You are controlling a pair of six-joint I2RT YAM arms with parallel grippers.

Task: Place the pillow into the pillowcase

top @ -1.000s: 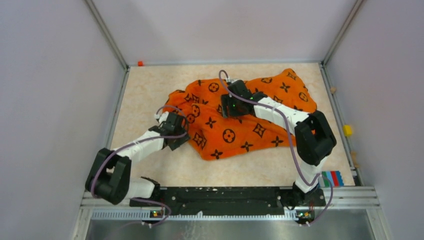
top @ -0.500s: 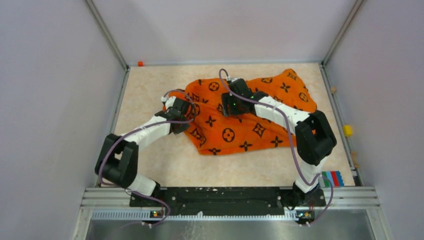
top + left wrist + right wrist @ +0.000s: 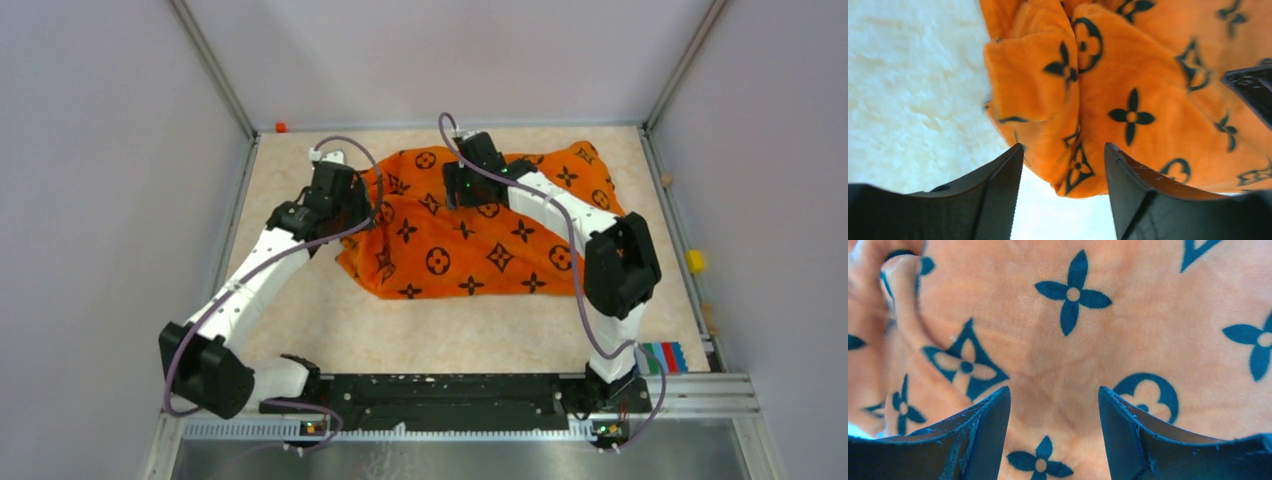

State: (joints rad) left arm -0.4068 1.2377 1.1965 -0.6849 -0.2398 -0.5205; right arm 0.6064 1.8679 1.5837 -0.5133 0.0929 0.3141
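You have the floppy bright orange fabric pillowcase printed with black flower and circle motifs point(image 3: 470, 245) lying across the far half of the counter point(image 3: 300, 330), one end reaching toward the far right corner and the other bunched toward the far left. It looks plump and filled out, so the pillow is most likely inside already, but the pillow itself shows in none of the views and no white peeks out. Your left hand point(image 3: 1063, 155) sits at the bunched left end, fingers parted, with a folded lip of cloth just beyond the tips and nothing pinched between them. Your right hand point(image 3: 1054, 395) hovers close over the far edge of the fabric near its middle, fingers also spread and gripping nothing. What seems left is tidying: pulling that folded left end straight over whatever fills the sack and smoothing it flat.
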